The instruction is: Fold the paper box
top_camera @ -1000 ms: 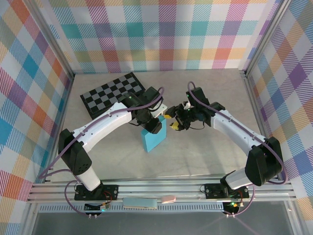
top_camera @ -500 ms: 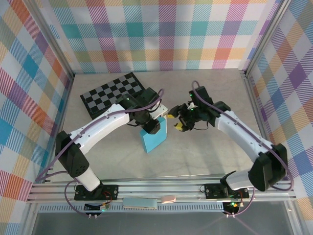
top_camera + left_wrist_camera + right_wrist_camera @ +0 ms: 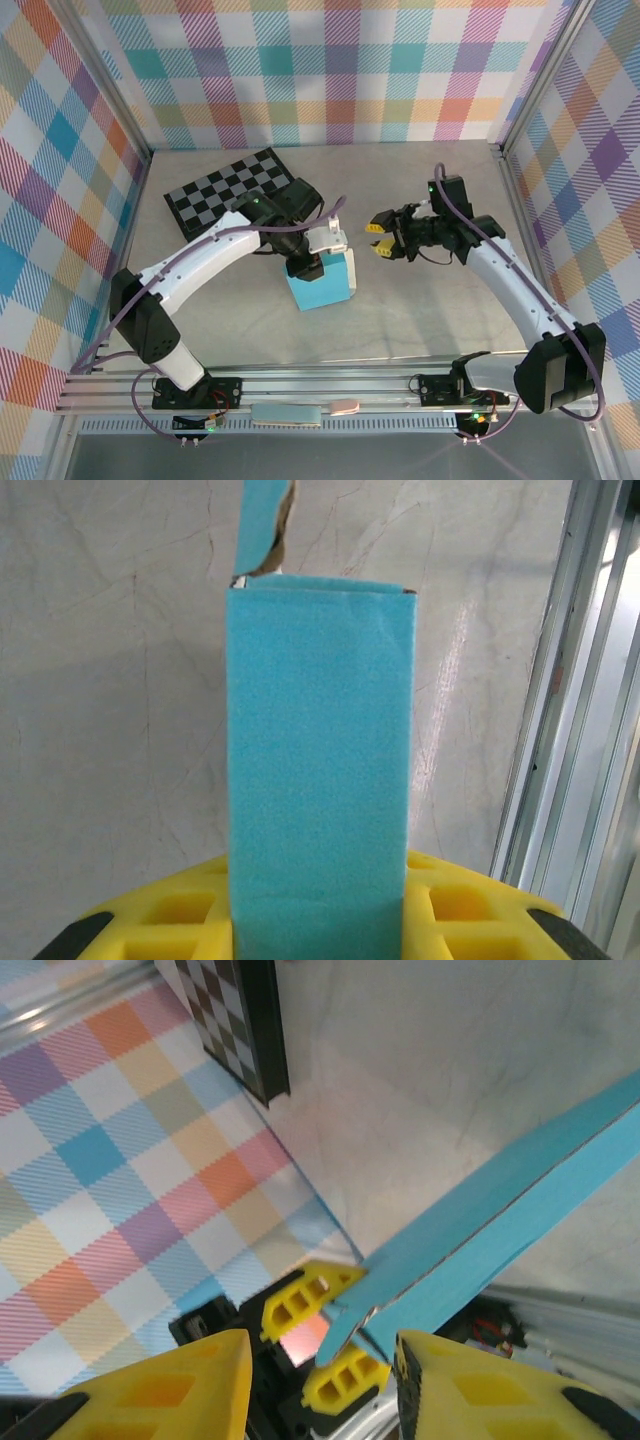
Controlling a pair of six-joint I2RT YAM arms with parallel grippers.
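Being pinched by the left hand (image 3: 322,252), the paper box (image 3: 328,288) is found roughly mid-counter (image 3: 430,310), with the checkerboard (image 3: 228,190) lying near it toward the back left. In the left wrist view the turquoise card is seen caught between the yellow fingers (image 3: 470,915), and a small bent flap (image 3: 262,525) sticks out at its far end. Whether the box's bottom is actually resting on the surface can't be told, tbh. The right hand (image 3: 381,238) is held just off to the box's right, not touching it, jaws spread fairly wide with nothing between them. In its wrist view the box's edge is seen as a blue strip ahead, with the other hand's yellow tips clamped on it.
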